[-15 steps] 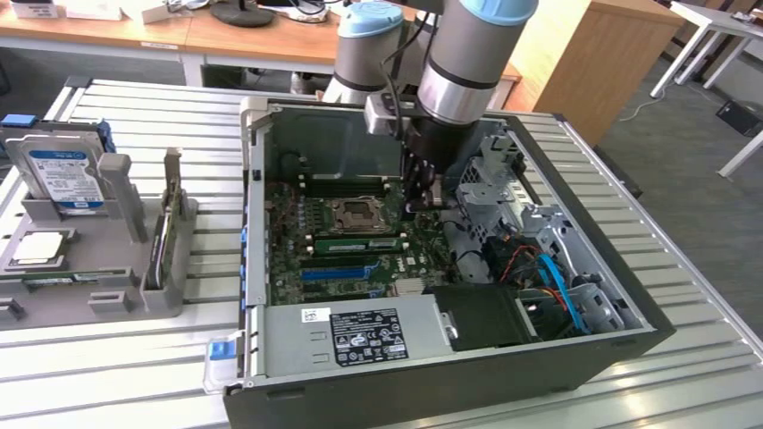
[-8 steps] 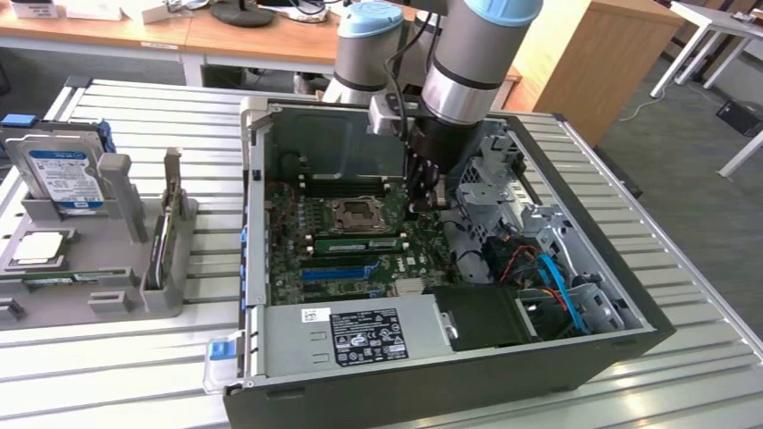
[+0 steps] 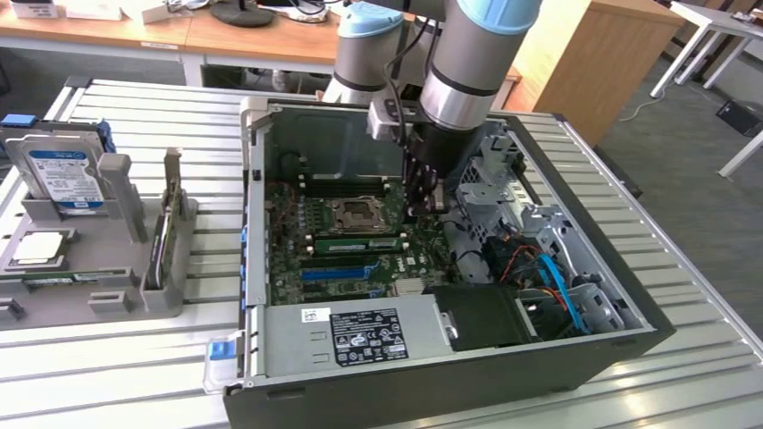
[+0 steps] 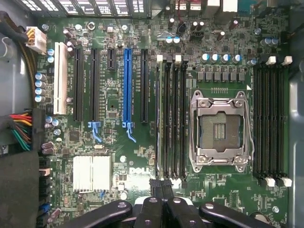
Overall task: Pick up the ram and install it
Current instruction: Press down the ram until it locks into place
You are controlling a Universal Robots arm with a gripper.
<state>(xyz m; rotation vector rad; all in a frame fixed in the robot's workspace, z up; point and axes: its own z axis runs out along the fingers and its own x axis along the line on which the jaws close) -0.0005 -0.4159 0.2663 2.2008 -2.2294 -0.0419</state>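
Observation:
The ram (image 3: 354, 243) is a long green stick lying along the memory slots beside the bare CPU socket (image 3: 357, 214) inside the open computer case. My gripper (image 3: 424, 211) hangs from the arm just above the motherboard, at the exterior view's right end of those slots. In the wrist view my gripper (image 4: 163, 186) is shut, its black fingertips pressed together with nothing visible between them, right at the end of the bank of black memory slots (image 4: 171, 118). The CPU socket (image 4: 219, 128) lies beside that bank, with a second bank of slots (image 4: 270, 118) past it.
A blue expansion slot (image 4: 127, 85) and black slots lie beside the memory bank. Drive cage and cables (image 3: 542, 259) crowd the case on the exterior view's right; the power supply (image 3: 370, 335) fills its front. A grey rack (image 3: 107, 259) with a hard drive (image 3: 60, 174) and upright boards stands at the left.

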